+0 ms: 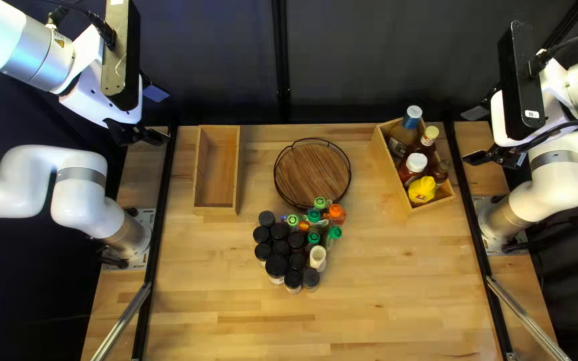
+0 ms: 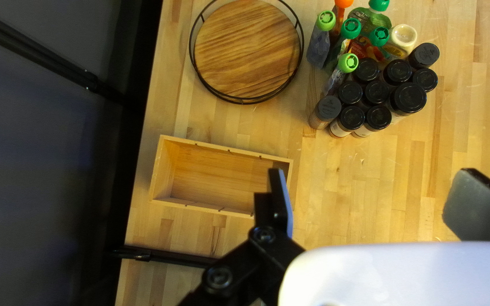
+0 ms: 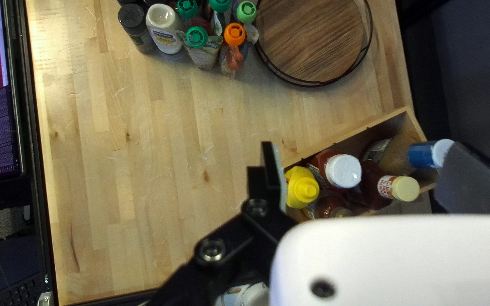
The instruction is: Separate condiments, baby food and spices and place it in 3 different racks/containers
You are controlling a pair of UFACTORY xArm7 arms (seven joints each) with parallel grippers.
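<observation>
black two-fingered left gripper and matching right gripper hang with their fingers spread wide, holding nothing; the task looks about a third done; the condiments seem sorted, standing in a deep pale wooden box at the right of the top left view; spices and baby food remain, crowded together on the wooden tabletop; beside them, a round brown wooden tray with a black wire rim and a narrow pale wooden crate are empty; the spices are jars with flat black lids, packed tightly upright; the baby food is soft pouches with green and orange caps; a white plastic bottle stands among them, its kind unclear.
</observation>
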